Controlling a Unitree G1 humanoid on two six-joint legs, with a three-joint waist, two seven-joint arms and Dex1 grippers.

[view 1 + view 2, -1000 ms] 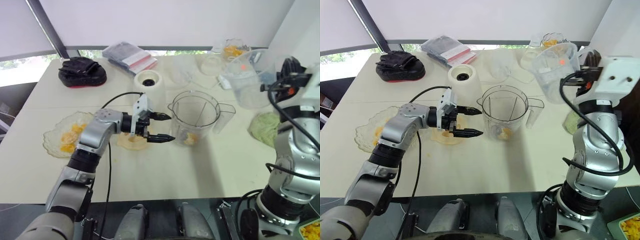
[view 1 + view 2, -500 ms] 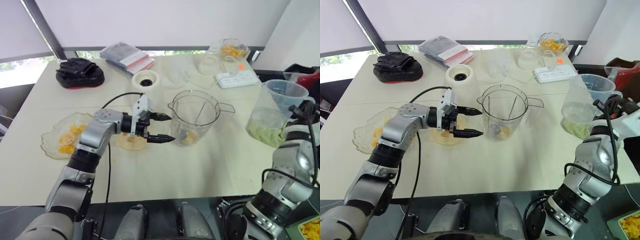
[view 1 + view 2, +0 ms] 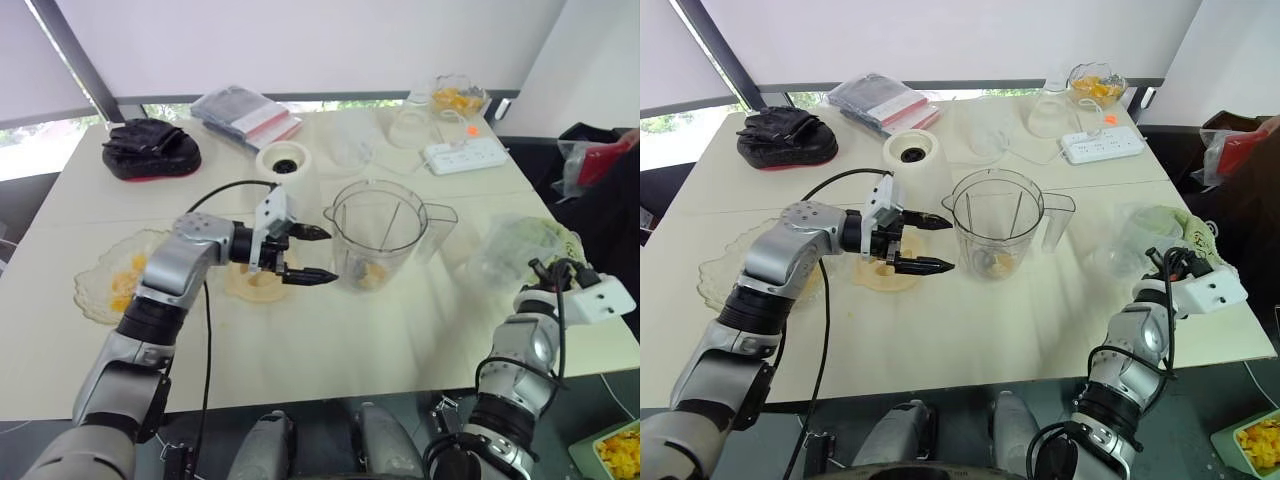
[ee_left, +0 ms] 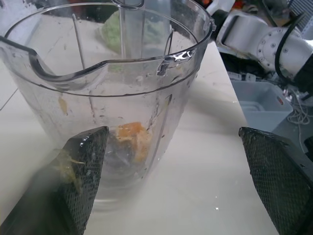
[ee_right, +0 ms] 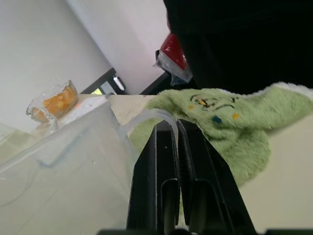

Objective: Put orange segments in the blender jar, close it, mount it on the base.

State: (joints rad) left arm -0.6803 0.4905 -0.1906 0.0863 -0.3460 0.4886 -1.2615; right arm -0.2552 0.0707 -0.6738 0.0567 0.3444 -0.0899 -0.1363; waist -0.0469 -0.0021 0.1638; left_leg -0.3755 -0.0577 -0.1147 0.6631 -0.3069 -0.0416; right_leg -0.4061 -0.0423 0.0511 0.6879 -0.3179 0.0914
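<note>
Fingers of the left gripper stand wide apart just beside the one blender jar, which is mid-table with one orange segment inside. One base sits farther back. The right gripper pinches a clear jug at the right edge of the table.

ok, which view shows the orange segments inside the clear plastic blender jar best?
Left wrist view: the orange segments sit close up at the bottom of the clear plastic blender jar, seen through its wall. Both eye views show them as a small orange patch inside the jar.
</note>
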